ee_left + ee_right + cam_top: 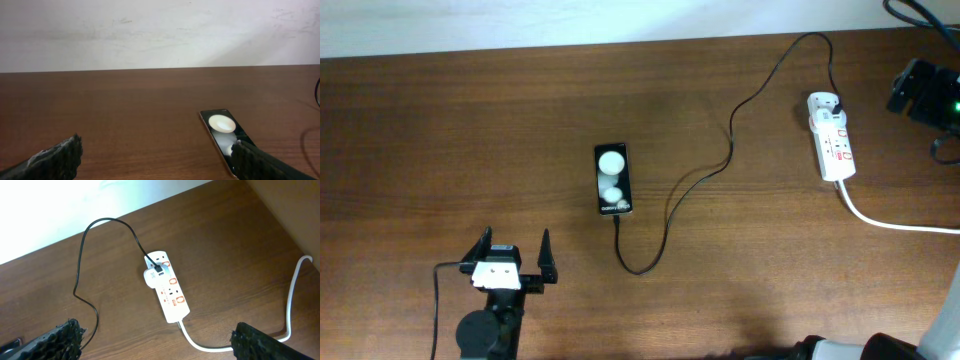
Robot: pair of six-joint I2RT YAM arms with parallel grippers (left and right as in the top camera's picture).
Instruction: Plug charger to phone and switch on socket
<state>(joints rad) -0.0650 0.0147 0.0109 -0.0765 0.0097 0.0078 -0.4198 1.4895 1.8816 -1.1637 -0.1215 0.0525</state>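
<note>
The black phone (612, 178) lies flat mid-table, with two white round spots on its face. It also shows in the left wrist view (222, 129). The thin black charger cable (730, 140) runs from the phone's near end, loops, and goes up to a white adapter in the socket (832, 138). Whether its tip sits inside the phone I cannot tell. My left gripper (510, 255) is open and empty, near-left of the phone (155, 165). My right gripper (162, 342) is open and empty, high above the socket (167, 287) and cable (80, 270).
The socket's thick white cord (900, 224) trails off to the right (292, 305). My right gripper, with a green light (923, 92), hangs at the far right. The table's right edge (280, 215) and a white wall lie beyond the strip.
</note>
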